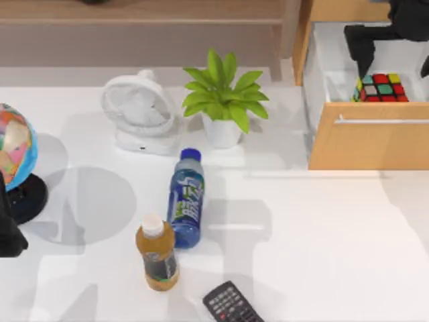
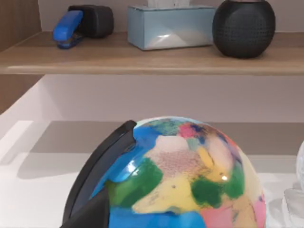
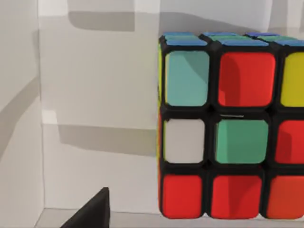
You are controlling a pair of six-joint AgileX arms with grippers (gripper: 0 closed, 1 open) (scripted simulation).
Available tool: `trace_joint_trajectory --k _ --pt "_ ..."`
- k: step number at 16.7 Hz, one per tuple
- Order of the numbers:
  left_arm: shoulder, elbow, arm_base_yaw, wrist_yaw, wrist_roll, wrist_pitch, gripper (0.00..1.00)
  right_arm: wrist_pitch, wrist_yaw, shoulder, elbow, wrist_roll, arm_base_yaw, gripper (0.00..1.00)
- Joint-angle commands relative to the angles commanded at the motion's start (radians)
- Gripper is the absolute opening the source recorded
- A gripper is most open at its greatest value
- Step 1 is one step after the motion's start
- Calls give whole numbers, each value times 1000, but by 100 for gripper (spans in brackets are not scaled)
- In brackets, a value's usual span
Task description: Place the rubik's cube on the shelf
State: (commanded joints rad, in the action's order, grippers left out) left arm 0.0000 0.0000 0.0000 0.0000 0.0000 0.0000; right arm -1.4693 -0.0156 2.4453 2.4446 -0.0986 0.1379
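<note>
overhead, right end effector [image 1: 392, 50] hangs spread above drawer's rubik's cube [image 1: 381, 88], gripping nothing.

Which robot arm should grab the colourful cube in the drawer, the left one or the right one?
The right one, probably. The right gripper hangs just above the rubik's cube inside the open drawer at the table's right. The left arm sits far away at the left edge, beside the globe.
</note>
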Motion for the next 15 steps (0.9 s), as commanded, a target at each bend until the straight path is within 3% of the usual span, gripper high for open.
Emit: trace_joint_trajectory --k 8,15 --pt "0 0 0 0 0 0 100 153 -2 -60 -215 -18 10 100" --pt "0 0 0 0 0 0 100 220 0 16 -206 0 -6 100"
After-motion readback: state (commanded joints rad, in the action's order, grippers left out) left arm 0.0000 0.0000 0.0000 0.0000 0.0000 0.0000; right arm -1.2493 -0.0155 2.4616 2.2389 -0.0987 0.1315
